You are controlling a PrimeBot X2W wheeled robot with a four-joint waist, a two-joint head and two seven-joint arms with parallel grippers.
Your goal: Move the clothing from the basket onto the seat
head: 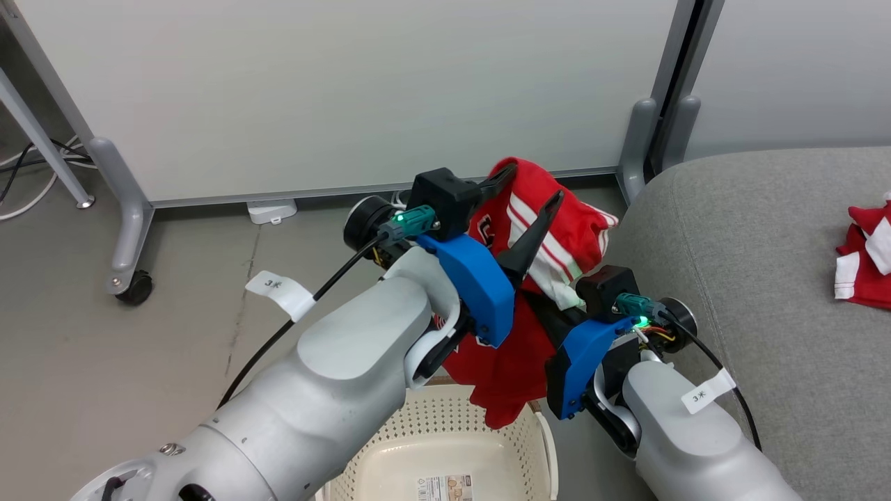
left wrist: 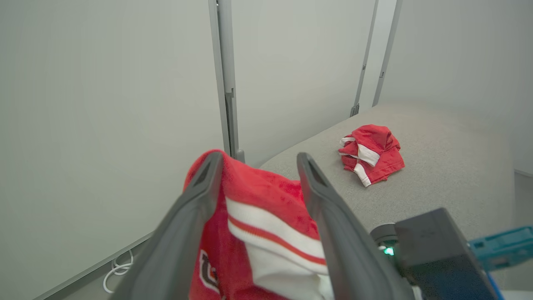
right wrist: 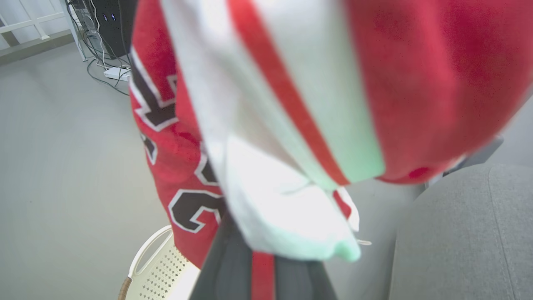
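A red jersey [head: 581, 229] with white stripes and black-and-white lettering hangs in the air above the cream basket [head: 431, 410], beside the grey seat [head: 752, 278]. My left gripper [head: 527, 191] is open, its two dark fingers [left wrist: 316, 196] spread wide with the jersey [left wrist: 258, 187] draped between them. Lower down, my right gripper [right wrist: 262, 266] is shut on the jersey [right wrist: 416, 83], and the cloth hides its fingertips. A second red garment [head: 866, 257] with white trim lies crumpled on the seat [left wrist: 437, 175]. The basket [right wrist: 162, 262] holds no clothing in its visible part.
White partition panels on wheeled grey feet [head: 132, 278] stand behind the basket and the seat. A white power strip [head: 271, 210] lies at the panel's base, and cables [head: 28, 174] trail on the floor at the far left. Grey floor lies open to the left.
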